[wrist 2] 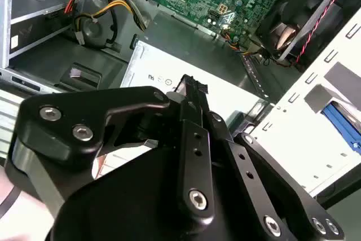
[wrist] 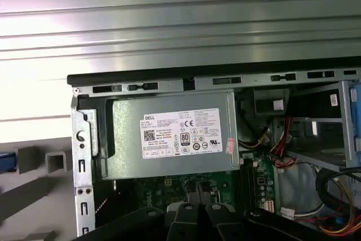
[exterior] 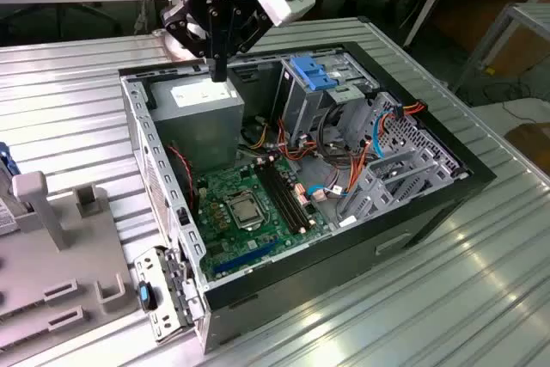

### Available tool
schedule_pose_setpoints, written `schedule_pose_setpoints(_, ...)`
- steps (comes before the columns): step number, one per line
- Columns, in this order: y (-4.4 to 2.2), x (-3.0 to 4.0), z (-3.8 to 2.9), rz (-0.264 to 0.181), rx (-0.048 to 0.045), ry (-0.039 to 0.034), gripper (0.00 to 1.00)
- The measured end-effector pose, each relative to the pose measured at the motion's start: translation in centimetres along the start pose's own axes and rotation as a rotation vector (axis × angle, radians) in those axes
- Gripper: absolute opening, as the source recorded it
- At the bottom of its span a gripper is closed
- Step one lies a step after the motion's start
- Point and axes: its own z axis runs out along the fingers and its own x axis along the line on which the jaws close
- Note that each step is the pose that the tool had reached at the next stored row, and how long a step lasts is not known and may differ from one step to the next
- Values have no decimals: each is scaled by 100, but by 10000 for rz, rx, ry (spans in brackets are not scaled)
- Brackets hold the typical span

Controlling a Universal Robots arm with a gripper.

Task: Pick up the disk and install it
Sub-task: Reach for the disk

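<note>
Well, the disk (exterior: 4,191), a flat drive with a bright blue rail and a pale label, reaches me only as a sliver at the exterior view's left edge. It is beside the pale grey plastic fixture (exterior: 60,238) on the ribbed metal counter (exterior: 447,298), and I cannot tell how it is seated there. It is well apart from my black gripper (exterior: 219,73), which hangs over the open, black-rimmed computer case (exterior: 361,234), just above the large grey power-supply box (exterior: 202,105) with its white label. The fingers (wrist 2: 194,100) are drawn together to a narrow point and hold nothing. In the first wrist view I see the same power-supply box (wrist: 175,139) tucked into a corner of the case. Next to it lies the green motherboard (exterior: 249,204), and further toward the exterior view's right a bright blue plastic latch (exterior: 311,73) tops the bare metal drive cage (exterior: 301,109).
</note>
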Motion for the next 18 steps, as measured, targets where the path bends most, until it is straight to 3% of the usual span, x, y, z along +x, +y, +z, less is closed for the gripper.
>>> schedule_pose_setpoints(18,-27,353,-9,0,0,0,11)
